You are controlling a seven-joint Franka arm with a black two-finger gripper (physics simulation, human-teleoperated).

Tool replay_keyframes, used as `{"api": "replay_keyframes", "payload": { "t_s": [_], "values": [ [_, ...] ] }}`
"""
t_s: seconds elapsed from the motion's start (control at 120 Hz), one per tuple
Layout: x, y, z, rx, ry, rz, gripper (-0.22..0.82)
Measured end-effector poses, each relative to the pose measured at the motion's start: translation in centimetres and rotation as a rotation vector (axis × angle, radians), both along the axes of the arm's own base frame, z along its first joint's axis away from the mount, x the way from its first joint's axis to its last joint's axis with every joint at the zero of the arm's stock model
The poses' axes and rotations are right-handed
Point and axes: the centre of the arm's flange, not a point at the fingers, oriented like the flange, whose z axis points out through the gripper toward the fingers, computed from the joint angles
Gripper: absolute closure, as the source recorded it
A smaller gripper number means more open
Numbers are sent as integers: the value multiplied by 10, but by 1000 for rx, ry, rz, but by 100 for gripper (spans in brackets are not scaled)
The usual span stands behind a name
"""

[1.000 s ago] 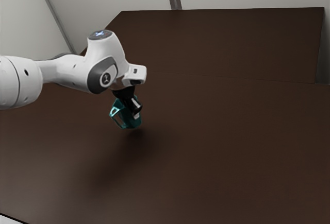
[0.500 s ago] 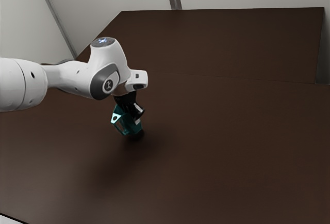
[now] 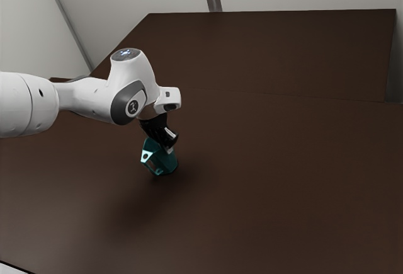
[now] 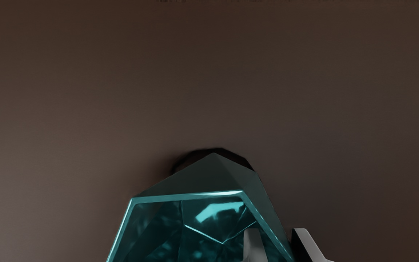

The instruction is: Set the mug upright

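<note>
1. Teal faceted mug (image 3: 165, 164). It lies low over the brown counter (image 3: 283, 179), tilted, its upper part leaning toward the exterior view's left. Whether its base bears flat on the surface cannot be told.

2. Handle (image 3: 146, 155). This angular piece is on the mug's side toward the exterior view's left.

3. Rim (image 4: 187, 195). In the wrist view the mug's angular mouth faces the hand camera, and the glossy, faceted interior is visible through it.

4. End effector (image 3: 168, 150). The black two-finger tool reaches down to the upper part of the mug, on the side toward the exterior view's right. It is partly open: the inner finger (image 4: 255, 247) stands within the mug's mouth and the outer finger (image 4: 309, 247) outside it, with the mug's side between them. A gap separates the inner finger from the rim; contact at the outer finger cannot be told.

5. White robot arm (image 3: 82, 94). It extends from the exterior view's left, and its wrist is above the mug.

6. Shadows. A soft shadow (image 3: 135, 205) spreads over the counter beside the mug, toward the viewer; a darker arc (image 4: 196, 157) borders the mug in the wrist view.
</note>
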Motion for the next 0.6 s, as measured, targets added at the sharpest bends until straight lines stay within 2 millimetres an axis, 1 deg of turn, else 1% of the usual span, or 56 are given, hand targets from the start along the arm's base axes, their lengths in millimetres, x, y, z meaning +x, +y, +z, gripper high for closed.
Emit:
{"api": "replay_keyframes", "payload": {
  "t_s": [0.417,0.6],
  "values": [
    [1,0,3,-3,-7,12,37],
    [3,0,11,-8,-23,13,29]
  ]
}}
